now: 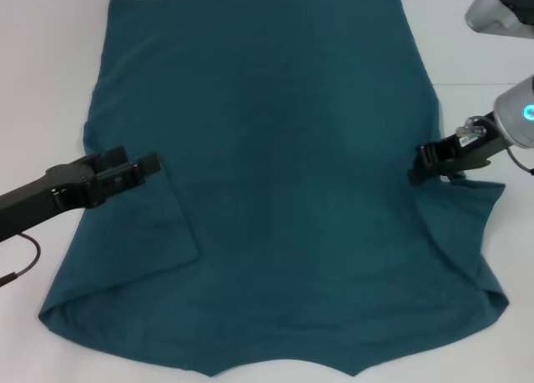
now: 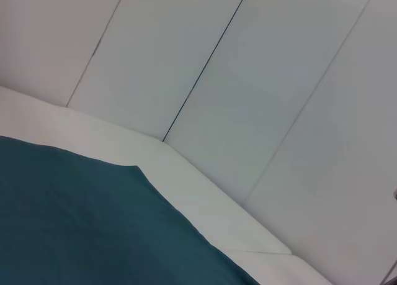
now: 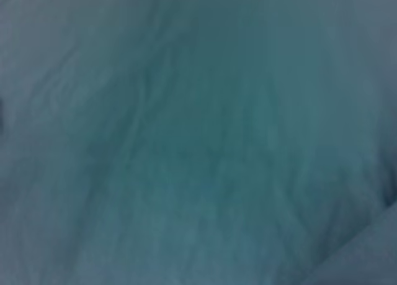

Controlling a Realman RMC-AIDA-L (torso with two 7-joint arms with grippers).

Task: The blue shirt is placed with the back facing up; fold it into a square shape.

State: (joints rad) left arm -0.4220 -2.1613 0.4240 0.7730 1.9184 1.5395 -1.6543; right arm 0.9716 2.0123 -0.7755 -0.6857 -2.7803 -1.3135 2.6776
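- Head view: the blue shirt (image 1: 292, 191) lies spread flat on a white table (image 1: 37, 83), plain side up, taking up most of the tabletop.
- The shirt's straight hem runs along the far edge; the neck end sits at the near edge, where the cloth dips to a shallow notch.
- The left sleeve (image 1: 158, 224) is folded inward onto the body and forms a flap with a clear diagonal edge.
- The left gripper (image 1: 133, 168) hangs over the shirt's left edge, just above that folded sleeve; its 2 fingers stand apart with nothing between them.
- The right gripper (image 1: 420, 162) is at the shirt's right edge, low against the cloth where the right sleeve (image 1: 476, 224) spreads outward; its fingers are pinching the fabric.
- Left wrist view: a corner of the shirt lies on the table, with a pale panelled wall (image 2: 248, 80) beyond it.
- Right wrist view: nothing but shirt fabric fills the picture, with soft wrinkles running across it.
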